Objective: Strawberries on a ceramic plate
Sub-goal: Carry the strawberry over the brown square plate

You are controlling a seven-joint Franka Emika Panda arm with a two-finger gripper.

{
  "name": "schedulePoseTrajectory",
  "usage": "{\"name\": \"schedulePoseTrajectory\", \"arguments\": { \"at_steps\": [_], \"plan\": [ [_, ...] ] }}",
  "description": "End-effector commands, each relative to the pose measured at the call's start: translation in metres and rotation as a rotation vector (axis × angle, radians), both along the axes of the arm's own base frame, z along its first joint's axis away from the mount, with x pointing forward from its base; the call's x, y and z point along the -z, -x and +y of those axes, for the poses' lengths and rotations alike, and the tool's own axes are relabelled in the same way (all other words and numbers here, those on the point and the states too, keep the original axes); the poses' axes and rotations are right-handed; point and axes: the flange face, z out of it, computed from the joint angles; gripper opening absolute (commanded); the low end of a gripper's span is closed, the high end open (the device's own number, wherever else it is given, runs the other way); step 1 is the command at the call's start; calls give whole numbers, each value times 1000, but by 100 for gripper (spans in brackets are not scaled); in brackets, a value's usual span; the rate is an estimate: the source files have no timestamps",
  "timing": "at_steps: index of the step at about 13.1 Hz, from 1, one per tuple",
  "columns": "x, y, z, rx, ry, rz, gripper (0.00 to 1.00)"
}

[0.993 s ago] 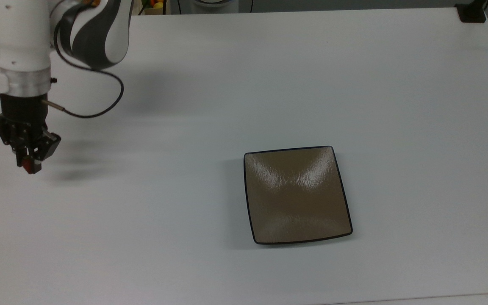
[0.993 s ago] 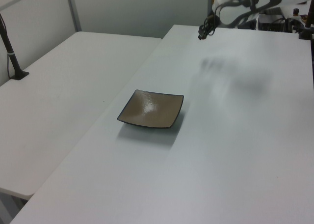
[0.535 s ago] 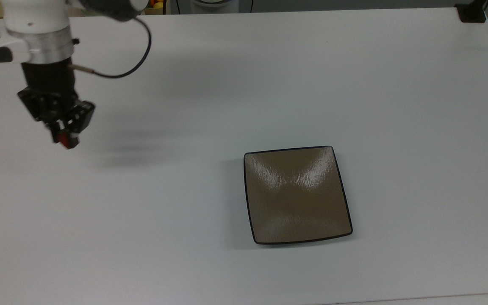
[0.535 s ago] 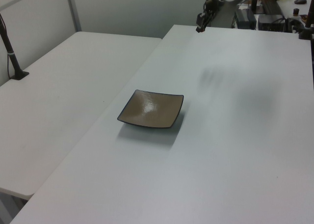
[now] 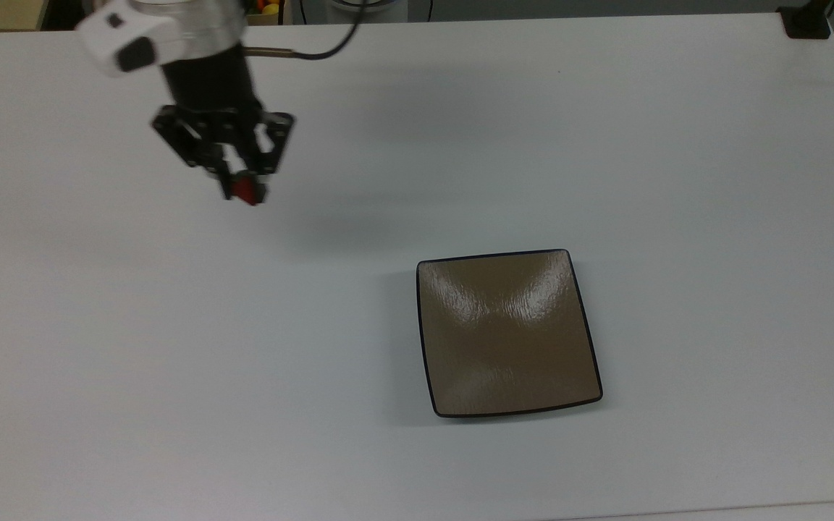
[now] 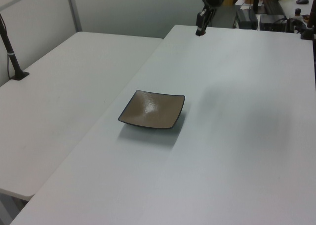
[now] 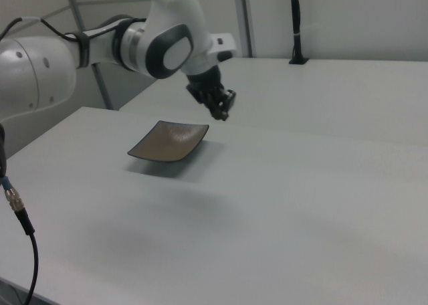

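Gripper carrying a strawberry above the table

The table (image 5: 677,145) bore the plate (image 5: 507,333), bare. Well apart, toward the top view's upper left, the gripper (image 5: 243,189) was clamped on the strawberry (image 5: 245,192), having moved rightward toward the plate since earlier.

The gripper (image 5: 241,189) hangs above the surface (image 5: 677,181), clear of it, with the strawberry (image 5: 245,191) pinched between its fingertips. The ceramic plate (image 5: 507,333) sits flat on the surface, well apart from the gripper: below and to the right of it in the top view, below and to the left of it in the left view (image 6: 152,109), and just left of it in the right view (image 7: 167,142).
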Motion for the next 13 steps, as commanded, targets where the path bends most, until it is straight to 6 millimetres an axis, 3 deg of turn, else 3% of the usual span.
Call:
{"name": "schedulePoseTrajectory", "arguments": {
  "at_steps": [1, 6, 10, 11, 13],
  "plan": [
    [7, 7, 74, -61, -31, 32, 21],
    [44, -4, 151, -103, -40, -8, 22],
    [67, -15, 174, -100, -48, -71, 22],
    [72, -17, 177, -99, -48, -79, 27],
    [92, -20, 190, -115, -49, -81, 27]
  ]
}}
